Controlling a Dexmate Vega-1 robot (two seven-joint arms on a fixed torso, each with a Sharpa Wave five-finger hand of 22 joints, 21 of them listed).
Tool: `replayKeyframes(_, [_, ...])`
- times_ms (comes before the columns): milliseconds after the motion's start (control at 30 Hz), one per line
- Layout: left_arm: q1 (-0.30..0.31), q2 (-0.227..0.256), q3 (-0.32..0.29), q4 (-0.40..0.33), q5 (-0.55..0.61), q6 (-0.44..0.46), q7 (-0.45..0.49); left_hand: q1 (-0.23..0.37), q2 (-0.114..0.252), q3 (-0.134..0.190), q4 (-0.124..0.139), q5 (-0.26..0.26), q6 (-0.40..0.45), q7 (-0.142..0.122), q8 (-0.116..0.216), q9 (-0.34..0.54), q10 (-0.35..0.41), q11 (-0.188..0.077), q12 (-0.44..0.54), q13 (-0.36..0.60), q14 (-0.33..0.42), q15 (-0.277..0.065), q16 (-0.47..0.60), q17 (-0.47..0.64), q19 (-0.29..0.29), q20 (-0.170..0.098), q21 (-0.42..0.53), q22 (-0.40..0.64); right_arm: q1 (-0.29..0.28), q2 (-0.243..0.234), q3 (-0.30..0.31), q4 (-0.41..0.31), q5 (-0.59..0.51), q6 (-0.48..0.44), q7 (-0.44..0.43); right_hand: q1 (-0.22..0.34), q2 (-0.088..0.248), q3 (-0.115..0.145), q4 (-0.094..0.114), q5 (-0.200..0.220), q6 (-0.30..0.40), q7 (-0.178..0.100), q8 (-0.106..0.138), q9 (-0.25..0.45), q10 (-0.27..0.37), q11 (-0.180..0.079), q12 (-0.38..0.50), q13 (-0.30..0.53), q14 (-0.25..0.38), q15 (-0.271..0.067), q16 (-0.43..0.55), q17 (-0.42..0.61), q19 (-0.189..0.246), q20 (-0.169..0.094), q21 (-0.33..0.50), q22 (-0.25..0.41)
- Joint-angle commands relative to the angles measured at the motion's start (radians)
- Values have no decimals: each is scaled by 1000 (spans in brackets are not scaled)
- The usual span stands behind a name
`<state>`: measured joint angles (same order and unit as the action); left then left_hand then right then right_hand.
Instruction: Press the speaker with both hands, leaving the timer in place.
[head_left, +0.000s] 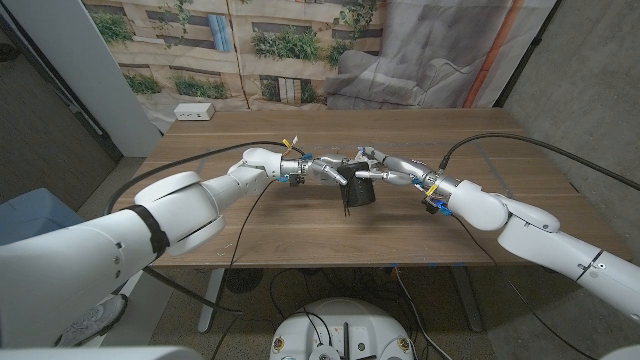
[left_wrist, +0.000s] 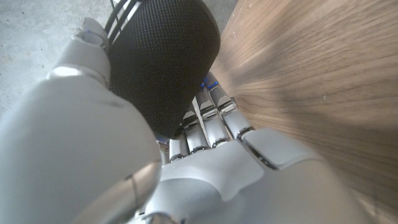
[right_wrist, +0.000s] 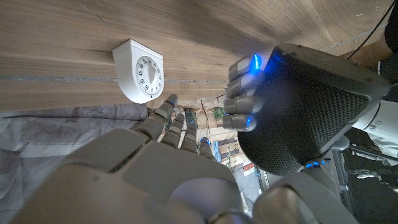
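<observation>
Speaker (head_left: 357, 187) gripped between both robot hands.

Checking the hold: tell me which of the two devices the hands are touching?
The black mesh speaker above mid-table, with the left hand and right hand on it; the white timer sits untouched at the far corner.

The speaker (head_left: 356, 188) is held above the middle of the desk (head_left: 300, 235), and both hands meet on it. The left hand (head_left: 322, 168) comes in from the left and touches the speaker's left side; the right hand (head_left: 385, 170) comes in from the right and lies against its right side and top. So the speaker is between the two hands. Far back at the desk's left rear corner sits the timer (head_left: 194, 112), well apart from the speaker and both hands.
</observation>
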<state>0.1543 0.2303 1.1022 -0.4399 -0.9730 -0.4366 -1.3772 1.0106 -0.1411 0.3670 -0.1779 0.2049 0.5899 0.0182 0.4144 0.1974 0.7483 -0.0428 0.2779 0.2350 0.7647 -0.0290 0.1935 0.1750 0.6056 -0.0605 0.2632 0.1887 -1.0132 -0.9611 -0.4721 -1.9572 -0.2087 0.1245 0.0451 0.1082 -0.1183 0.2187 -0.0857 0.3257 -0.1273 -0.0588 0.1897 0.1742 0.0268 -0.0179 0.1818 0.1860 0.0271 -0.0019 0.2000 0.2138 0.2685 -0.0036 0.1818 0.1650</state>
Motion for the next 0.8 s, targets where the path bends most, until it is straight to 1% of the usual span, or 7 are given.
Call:
replayKeyframes(33, [0,12,31,-21,-39,-15,-1,144,212,17,10,3,217,-41,4,6,185,-149,14,3,62,-199,3,4,9,-119,10,4,0,5,-11,6,-13,-7,-5,12,7,0,-1,6,-3,-4,3,5,1,-6,6,3,-2,-7,7,3,5,-1,5,2])
replayKeyframes(500, [1,24,57,-40,-65,-27,-1,146,215,18,8,2,225,-38,3,6,193,-147,15,4,68,-201,3,4,12,-119,11,4,4,17,-16,26,-5,8,-13,12,9,-3,-1,11,-2,-6,5,5,2,-9,6,3,-1,-9,8,4,4,-1,4,2])
replayKeyframes(800, [4,27,57,-44,-66,-31,-1,146,218,18,9,2,230,-35,3,7,198,-148,15,4,74,-201,4,5,15,-120,13,4,-7,11,2,14,14,30,-23,10,10,-5,0,13,1,-6,6,5,4,-7,7,3,0,-9,9,4,5,-1,4,2])
